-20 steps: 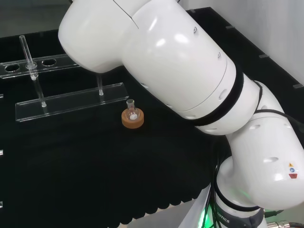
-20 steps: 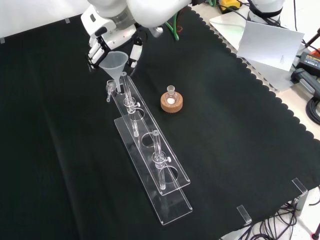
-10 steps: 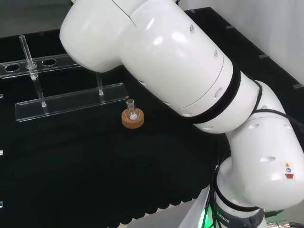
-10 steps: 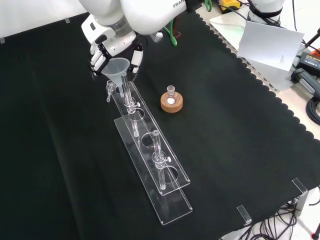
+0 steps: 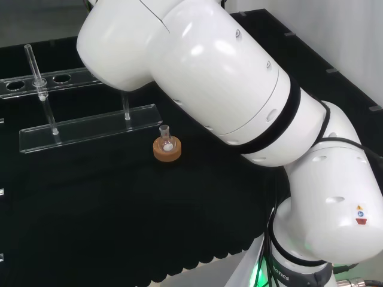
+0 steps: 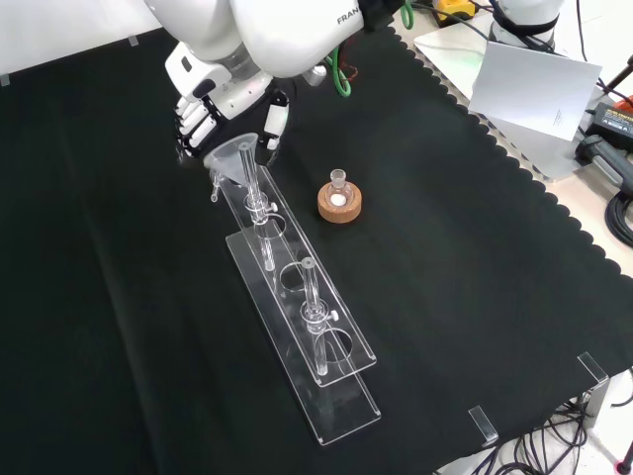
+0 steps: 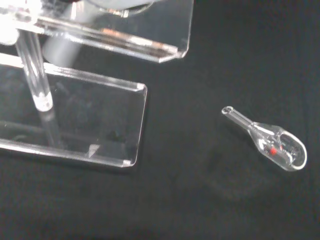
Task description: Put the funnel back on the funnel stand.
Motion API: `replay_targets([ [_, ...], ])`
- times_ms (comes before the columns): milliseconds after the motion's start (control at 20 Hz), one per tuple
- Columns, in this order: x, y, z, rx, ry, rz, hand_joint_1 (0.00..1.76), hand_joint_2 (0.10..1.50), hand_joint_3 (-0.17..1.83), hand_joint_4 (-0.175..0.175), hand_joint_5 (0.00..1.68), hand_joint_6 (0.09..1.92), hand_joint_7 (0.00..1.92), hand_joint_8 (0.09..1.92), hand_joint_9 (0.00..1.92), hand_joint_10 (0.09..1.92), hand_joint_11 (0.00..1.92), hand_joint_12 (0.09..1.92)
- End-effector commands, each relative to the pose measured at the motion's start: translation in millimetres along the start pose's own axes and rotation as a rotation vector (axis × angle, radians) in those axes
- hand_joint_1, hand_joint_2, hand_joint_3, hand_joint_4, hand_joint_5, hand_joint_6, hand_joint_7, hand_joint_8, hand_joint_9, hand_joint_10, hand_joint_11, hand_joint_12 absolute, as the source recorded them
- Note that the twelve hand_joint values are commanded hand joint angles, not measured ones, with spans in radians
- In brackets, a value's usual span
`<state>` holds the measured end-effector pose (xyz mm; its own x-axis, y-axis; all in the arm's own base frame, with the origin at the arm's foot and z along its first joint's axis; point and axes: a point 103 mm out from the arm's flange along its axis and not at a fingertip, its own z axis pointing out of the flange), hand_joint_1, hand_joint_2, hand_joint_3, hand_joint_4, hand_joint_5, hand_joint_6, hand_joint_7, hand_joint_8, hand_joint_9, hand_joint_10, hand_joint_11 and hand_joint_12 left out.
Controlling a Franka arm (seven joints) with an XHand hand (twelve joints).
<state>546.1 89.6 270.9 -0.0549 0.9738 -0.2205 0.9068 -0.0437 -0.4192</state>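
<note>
In the front view the clear funnel (image 6: pixel 229 153) sits low over the far end of the clear acrylic funnel stand (image 6: pixel 341 394), its stem going down at the stand's end hole. The black and white hand (image 6: pixel 206 111) is right behind it, fingers on one side and thumb (image 6: pixel 275 123) on the other, curled round the cone. In the head view the arm's white links cover the hand, and the stand (image 5: pixel 90 127) lies at the left. The wrist view looks down on the stand's base plate (image 7: pixel 100 125) and a post (image 7: pixel 36 75).
A cork ring with a small round flask (image 6: pixel 340 202) stands to the right of the stand in the front view, also seen in the head view as the cork ring (image 5: pixel 167 149). A small glass piece with red inside (image 7: pixel 272 144) lies on the cloth by the stand's end.
The hand has come down with the funnel: the cone was well above the stand's far end and now sits low against its top plate.
</note>
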Motion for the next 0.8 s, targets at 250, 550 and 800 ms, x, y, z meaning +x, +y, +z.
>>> replay_targets([
  [250, -4.5, -41.5, -10.6, -0.032, 0.017, 0.03, 0.59, 0.9, -0.17, -0.058, 0.19, 0.09, 0.0, 0.69, 0.23, 0.76, 0.23, 1.4],
  [550, -18.9, -90.5, -13.9, -0.119, 0.053, 0.084, 0.58, 0.91, -0.17, -0.063, 0.24, 0.09, 0.06, 0.72, 0.29, 0.76, 0.25, 1.4],
  [800, -36.5, -133.7, -3.2, -0.14, 0.069, 0.137, 0.57, 0.95, -0.15, -0.063, 0.28, 0.09, 0.1, 0.73, 0.34, 0.74, 0.27, 1.39],
])
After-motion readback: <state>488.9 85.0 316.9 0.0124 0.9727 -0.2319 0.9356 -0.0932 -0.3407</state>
